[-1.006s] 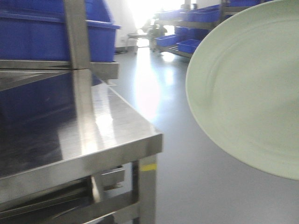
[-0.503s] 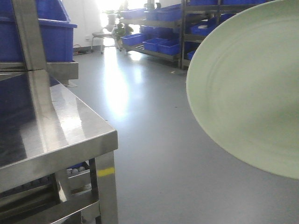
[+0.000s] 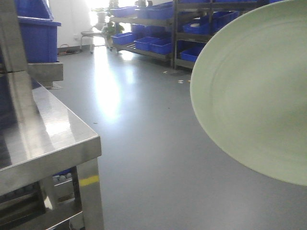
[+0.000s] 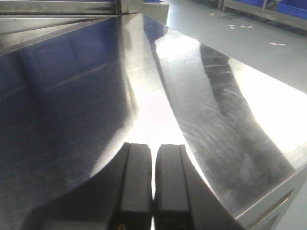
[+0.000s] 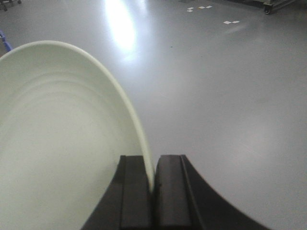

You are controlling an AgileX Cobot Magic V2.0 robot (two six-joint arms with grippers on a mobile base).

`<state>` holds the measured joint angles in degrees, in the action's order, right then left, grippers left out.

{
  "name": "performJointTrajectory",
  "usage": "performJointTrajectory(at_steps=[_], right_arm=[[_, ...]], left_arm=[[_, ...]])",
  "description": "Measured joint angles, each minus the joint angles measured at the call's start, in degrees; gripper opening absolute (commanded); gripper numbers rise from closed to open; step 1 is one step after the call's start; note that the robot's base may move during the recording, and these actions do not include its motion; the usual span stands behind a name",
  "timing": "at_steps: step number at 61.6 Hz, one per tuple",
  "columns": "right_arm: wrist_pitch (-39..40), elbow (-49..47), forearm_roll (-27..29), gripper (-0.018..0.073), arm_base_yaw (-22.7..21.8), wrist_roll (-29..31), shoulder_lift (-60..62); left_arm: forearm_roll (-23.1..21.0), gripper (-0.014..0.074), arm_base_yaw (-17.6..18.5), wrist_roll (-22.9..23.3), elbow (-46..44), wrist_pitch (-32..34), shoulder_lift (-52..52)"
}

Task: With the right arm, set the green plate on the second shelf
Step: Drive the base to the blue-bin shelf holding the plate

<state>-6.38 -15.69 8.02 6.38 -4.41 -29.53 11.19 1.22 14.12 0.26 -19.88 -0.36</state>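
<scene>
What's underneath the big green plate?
Only bare grey floor: the pale green round plate hangs in the air, its rim pinched by the black right gripper. The floor right behind the plate is hidden.

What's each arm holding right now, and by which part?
The right pincer pinches the green plate by its rim; the left pincer is shut on nothing.

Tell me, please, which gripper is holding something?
The right gripper, shut on the green plate; the left gripper is shut empty over the steel table.
</scene>
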Motion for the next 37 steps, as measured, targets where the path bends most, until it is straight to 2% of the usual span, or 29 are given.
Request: performJointTrajectory(at_steps=[37], right_arm=[[0.0, 0.0, 0.0, 0.0057, 0.0, 0.0, 0.0]], left_arm=[[0.0, 0.0124, 0.0, 0.0, 0.0, 0.0, 0.0]])
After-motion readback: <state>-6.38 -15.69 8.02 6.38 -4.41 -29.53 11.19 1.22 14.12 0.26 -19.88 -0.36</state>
